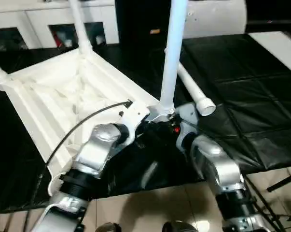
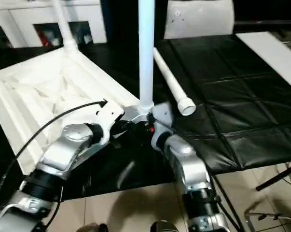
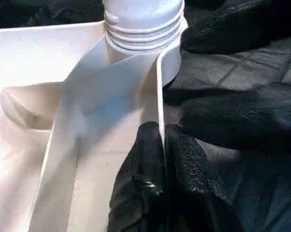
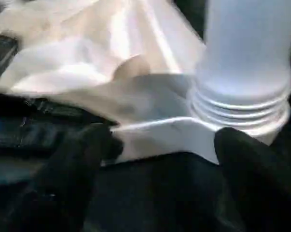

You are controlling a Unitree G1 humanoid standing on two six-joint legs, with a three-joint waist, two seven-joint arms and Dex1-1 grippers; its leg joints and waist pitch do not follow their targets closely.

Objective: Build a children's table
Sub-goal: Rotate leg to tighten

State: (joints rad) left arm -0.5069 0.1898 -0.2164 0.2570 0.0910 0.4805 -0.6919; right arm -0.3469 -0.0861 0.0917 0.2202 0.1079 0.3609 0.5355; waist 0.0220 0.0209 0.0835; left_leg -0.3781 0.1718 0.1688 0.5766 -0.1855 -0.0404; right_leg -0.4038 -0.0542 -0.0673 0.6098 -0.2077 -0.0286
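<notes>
Left wrist view: left claw [image 3: 163, 145] pinches tabletop [image 3: 48, 53] rim.

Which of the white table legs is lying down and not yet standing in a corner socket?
The leg lying flat on the black work table, behind the near upright leg. The others stand upright in corners of the upturned tabletop.
</notes>
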